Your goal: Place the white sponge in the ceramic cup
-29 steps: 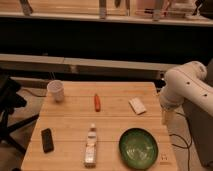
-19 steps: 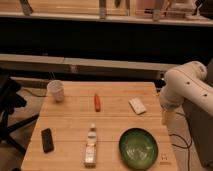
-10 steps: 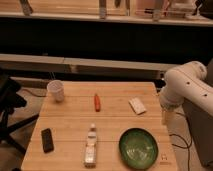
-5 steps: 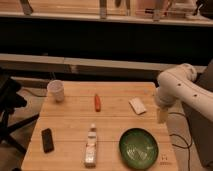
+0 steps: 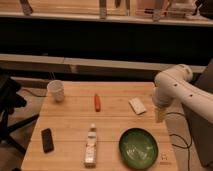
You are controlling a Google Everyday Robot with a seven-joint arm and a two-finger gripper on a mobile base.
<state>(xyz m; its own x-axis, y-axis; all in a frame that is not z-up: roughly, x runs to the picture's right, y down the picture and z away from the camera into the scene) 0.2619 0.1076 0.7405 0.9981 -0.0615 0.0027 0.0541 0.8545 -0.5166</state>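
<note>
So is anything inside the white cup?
In the cup, only the white upper inside shows, with nothing poking out; the near wall hides its bottom. The sponge lies on the table, far from it, and the gripper hangs beside the sponge.

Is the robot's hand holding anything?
No. The gripper hangs just right of the white sponge, holding nothing; the sponge lies apart from it on the table.
</note>
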